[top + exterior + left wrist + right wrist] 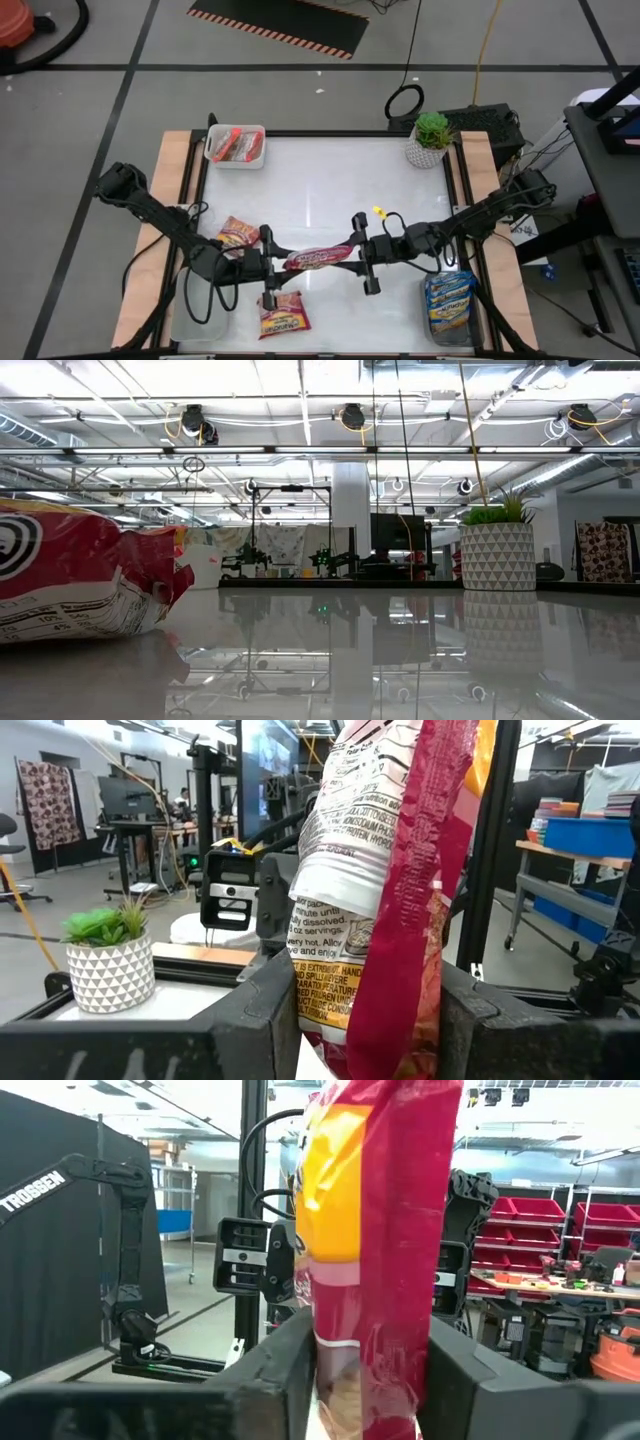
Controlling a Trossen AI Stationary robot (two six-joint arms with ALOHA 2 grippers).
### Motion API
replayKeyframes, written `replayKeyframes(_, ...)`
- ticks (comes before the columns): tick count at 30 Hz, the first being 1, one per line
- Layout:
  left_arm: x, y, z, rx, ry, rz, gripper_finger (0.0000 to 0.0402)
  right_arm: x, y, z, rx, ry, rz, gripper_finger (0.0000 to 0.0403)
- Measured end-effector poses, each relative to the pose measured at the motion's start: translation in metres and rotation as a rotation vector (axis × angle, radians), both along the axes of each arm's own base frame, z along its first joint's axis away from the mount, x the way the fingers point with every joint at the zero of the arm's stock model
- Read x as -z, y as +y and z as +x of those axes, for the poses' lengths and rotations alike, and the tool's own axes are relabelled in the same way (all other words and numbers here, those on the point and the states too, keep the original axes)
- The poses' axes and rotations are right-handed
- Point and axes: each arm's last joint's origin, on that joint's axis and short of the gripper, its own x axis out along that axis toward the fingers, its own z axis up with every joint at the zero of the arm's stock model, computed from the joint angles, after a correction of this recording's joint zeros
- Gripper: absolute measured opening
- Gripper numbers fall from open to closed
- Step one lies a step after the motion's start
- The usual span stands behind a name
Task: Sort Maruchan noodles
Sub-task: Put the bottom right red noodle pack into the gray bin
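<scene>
White and glossy, the tabletop (330, 190) carried a bin (236, 146) of orange-red packets at its far left corner and a bin of blue packets (449, 303) at its near right, apparently so each colour was kept apart. Above the middle, a dark red noodle packet (318, 258) was held off the surface between both arms, the left end effector (268, 262) clamped on one end and the right end effector (360, 256) closed on the other, probably for a handover. Two more red packets (238, 234) were left lying nearby, judged not yet sorted.

My overhead camera looks straight down on the whole surface (330, 200). My low one sits at surface level, facing the room; both catch the potted plant (498, 545). Each wrist camera stares close at the same red packet (390, 910).
</scene>
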Motion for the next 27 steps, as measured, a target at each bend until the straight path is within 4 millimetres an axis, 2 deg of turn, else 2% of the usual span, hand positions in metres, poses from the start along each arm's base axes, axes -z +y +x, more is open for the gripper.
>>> replayKeyframes(4,0.0,0.0,0.0,-0.002,0.001,0.0,0.0145,0.0,0.0,0.0,0.003,-0.001,-0.011,0.0108)
replayKeyframes(13,0.003,-0.002,-0.001,0.006,0.031,0.0,0.0149,0.001,0.0,0.0,0.003,0.003,-0.024,0.0115)
replayKeyframes(16,0.003,-0.001,-0.002,0.012,0.033,-0.029,0.0174,0.0,0.0,0.0,0.004,0.001,-0.029,0.0108)
replayKeyframes(23,-0.007,0.007,-0.014,0.037,0.097,-0.087,0.0267,0.0,0.0,0.0,0.01,0.0,-0.041,0.0108)
replayKeyframes(27,-0.019,0.012,-0.029,0.099,0.117,-0.138,0.0283,0.004,-0.001,0.001,0.053,0.046,-0.038,0.0106)
